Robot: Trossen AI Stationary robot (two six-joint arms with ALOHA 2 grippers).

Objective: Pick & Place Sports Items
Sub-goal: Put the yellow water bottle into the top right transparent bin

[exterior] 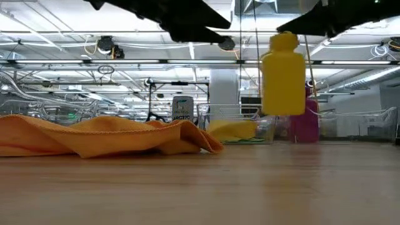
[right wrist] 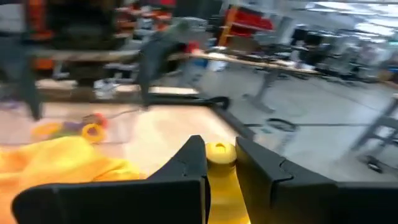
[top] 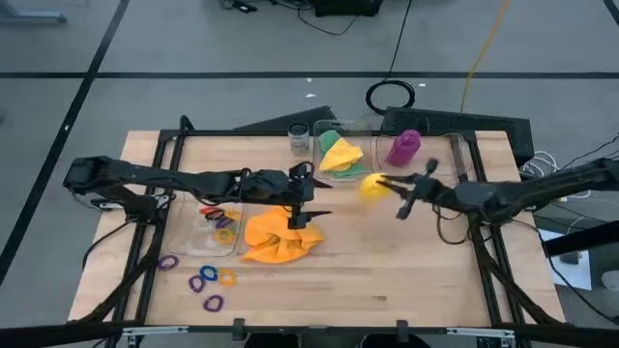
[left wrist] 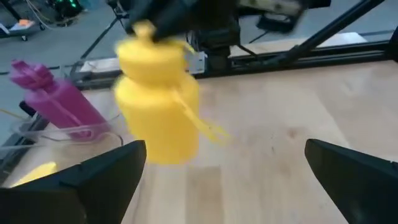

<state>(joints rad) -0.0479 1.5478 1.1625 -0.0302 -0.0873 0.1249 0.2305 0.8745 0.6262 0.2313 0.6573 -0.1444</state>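
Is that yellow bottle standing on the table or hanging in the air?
In the air. The low view shows the yellow bottle clear above the table, upright, and the right gripper is shut on its cap.

Yellow bottle [top: 373, 187] hung clear of the table, upright, pinched at the cap. Orange cloth [top: 278, 235] lay crumpled mid-table. Yellow cloth [top: 341, 155] over green cloth [top: 327, 142] near the far edge, purple bottle [top: 403, 147] tilted just beside. Purple, blue and orange rings [top: 204, 280] scattered toward the near left corner.
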